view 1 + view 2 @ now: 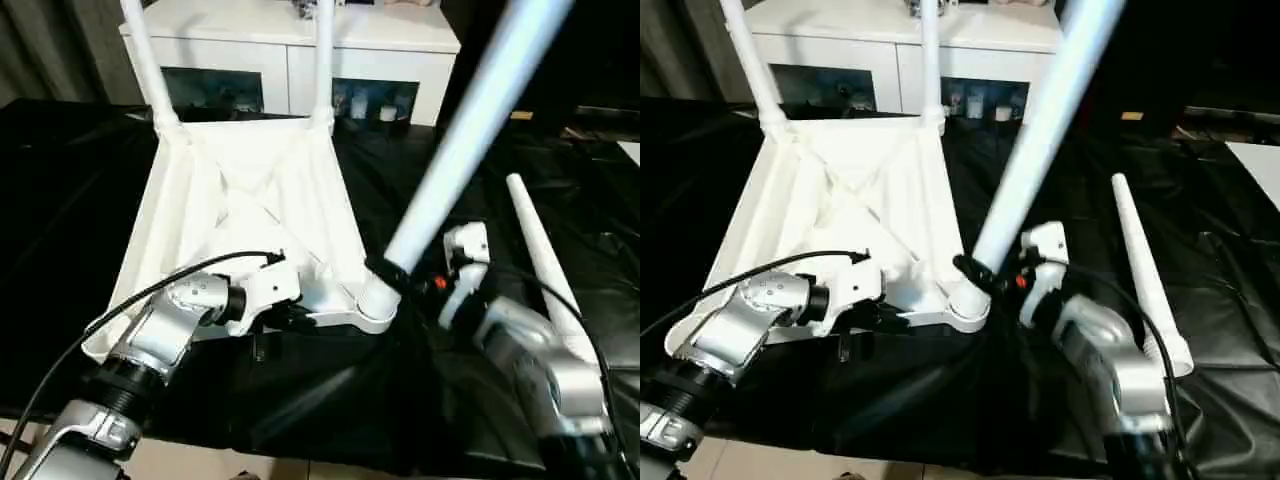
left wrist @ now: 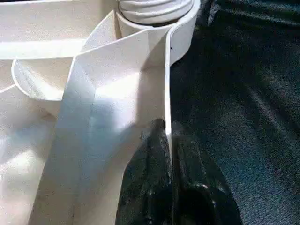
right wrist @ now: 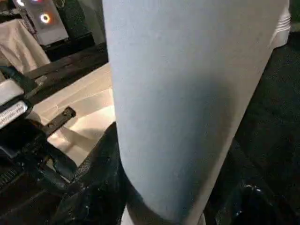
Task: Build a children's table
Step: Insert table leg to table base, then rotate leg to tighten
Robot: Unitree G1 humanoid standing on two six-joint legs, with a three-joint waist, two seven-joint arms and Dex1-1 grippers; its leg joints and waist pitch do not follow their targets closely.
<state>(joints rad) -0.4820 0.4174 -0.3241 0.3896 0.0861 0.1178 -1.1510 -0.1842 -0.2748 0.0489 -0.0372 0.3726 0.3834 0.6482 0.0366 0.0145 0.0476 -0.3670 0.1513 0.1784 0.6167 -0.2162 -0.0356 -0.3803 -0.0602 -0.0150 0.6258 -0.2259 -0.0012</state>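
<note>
My left pincer (image 2: 168, 140) is clenched on the thin near rim of the tabletop (image 1: 250, 200), one black finger on each side of the wall, as my left wrist view shows. The tabletop lies upside down on the black-covered bench (image 1: 80, 200), filling the centre and left of the head view, ribbed underside up. Two legs (image 1: 145, 60) stand in the far corner sockets at the top of the frame. A third leg (image 1: 470, 130) rises from the near right corner socket (image 1: 372, 300), leaning up toward the upper right of the frame. My right pincer (image 1: 385, 272) is grasping this leg just above the socket, its black fingers (image 3: 93, 183) wrapped on either side of the tube. The fourth leg (image 1: 545, 270) lies loose on the bench at the right, beyond my right forearm, well apart from the tabletop. A white cabinet (image 1: 300, 50) with dark glass doors stands behind the bench at the top.
</note>
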